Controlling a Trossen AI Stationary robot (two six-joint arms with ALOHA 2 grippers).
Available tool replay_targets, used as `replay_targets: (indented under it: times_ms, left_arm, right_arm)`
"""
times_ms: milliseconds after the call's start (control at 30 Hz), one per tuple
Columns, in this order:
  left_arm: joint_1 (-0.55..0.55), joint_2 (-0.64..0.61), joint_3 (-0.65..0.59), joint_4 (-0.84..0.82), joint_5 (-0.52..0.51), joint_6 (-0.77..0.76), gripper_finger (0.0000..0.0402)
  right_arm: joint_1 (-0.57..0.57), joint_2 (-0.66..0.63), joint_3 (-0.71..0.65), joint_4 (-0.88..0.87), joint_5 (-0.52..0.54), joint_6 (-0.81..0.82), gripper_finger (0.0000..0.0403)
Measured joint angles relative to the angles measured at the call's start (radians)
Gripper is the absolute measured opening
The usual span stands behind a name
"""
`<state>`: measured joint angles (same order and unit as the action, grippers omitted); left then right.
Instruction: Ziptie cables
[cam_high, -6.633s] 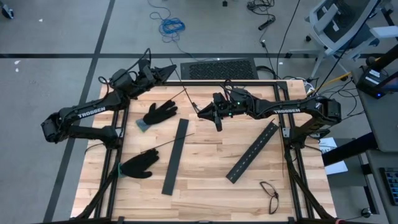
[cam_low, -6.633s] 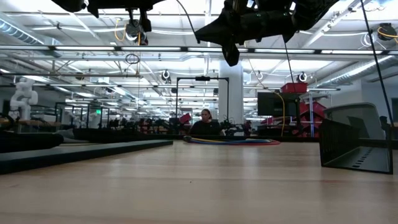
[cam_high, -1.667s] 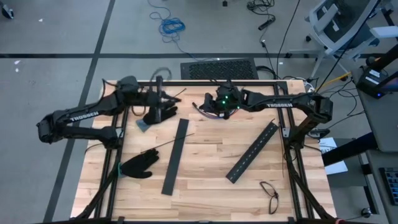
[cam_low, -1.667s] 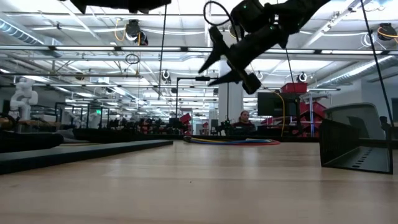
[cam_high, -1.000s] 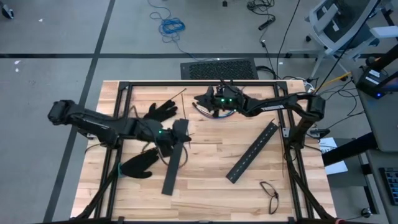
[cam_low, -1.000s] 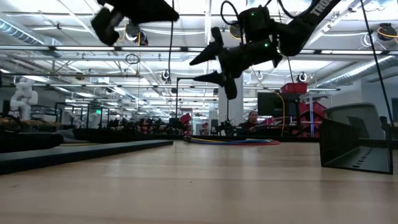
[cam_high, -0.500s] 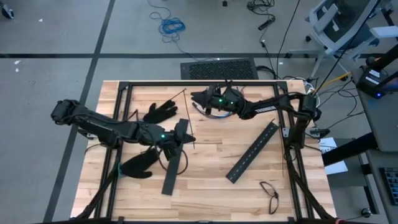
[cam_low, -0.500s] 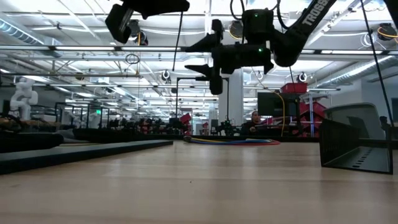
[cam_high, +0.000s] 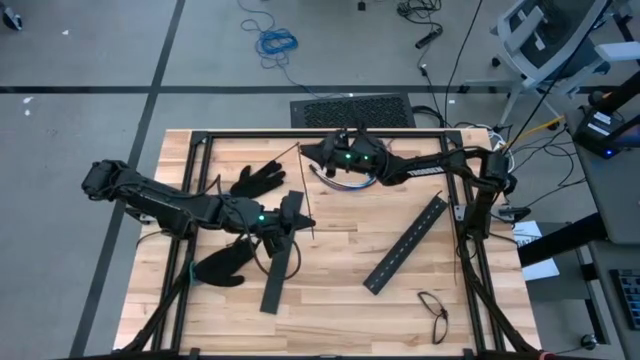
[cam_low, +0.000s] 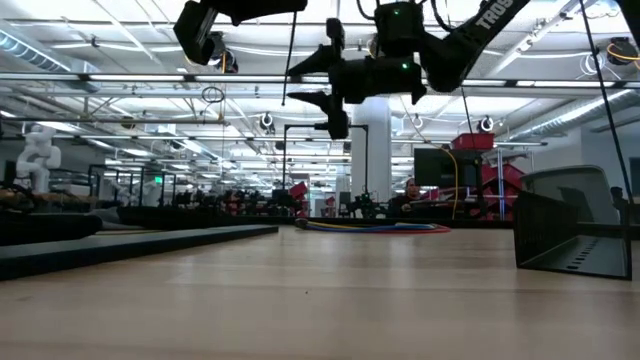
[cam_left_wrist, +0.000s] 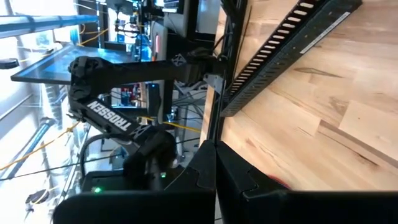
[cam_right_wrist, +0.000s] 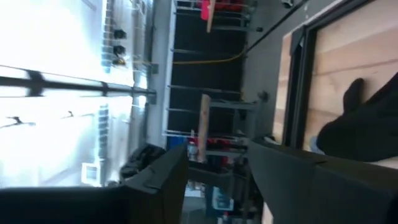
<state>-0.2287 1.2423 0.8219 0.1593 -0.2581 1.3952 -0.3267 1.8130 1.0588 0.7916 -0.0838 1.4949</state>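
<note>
The cables (cam_high: 341, 180), a loop of red, blue and white wires, lie on the table at the far middle, under my right arm. My right gripper (cam_high: 308, 150) is open and hovers high above the table just left of them; its fingers (cam_low: 312, 80) point level toward the left edge and touch nothing. My left gripper (cam_high: 300, 217) hangs over the table's middle, above a plain black bar, shut on a thin dark ziptie (cam_low: 290, 60). Another ziptie (cam_high: 285, 156) lies flat near the far glove. My left gripper pinches the ziptie by its upper end (cam_low: 290, 20) between its shut fingers, which point roughly level toward the table's right edge. The strip hangs straight down below the fingers, clear of the table. The exact place of contact lies at the low view's top edge.
Two black bars lie on the table, a plain one under the left gripper (cam_high: 281, 255) and a slotted one at the right (cam_high: 405, 243). Two black gloves (cam_high: 257, 180) (cam_high: 224, 266) lie at the left. Glasses (cam_high: 433, 315) sit near the front right. A black frame (cam_high: 250, 132) rims the table.
My right gripper has gone toward the table's far left, and its fingers have tipped from slanting down to level. My left gripper and the hanging ziptie have stayed about where they were.
</note>
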Motion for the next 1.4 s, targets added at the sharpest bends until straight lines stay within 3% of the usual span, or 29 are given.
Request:
replay_targets:
  times_ms: [300, 633, 1400]
  left_arm:
    - [0.000, 0.000, 0.000, 0.021, 0.000, 0.002, 0.0000]
    - [0.000, -0.010, 0.000, 0.019, -0.003, 0.006, 0.0000]
    - [0.000, -0.014, 0.000, 0.018, 0.005, 0.000, 0.0000]
  right_arm:
    - [0.001, 0.000, 0.034, -0.094, -0.020, -0.076, 0.0104]
    - [-0.034, 0.000, 0.034, -0.192, -0.023, -0.146, 0.0101]
    - [-0.012, 0.000, 0.034, -0.112, -0.020, -0.104, 0.0100]
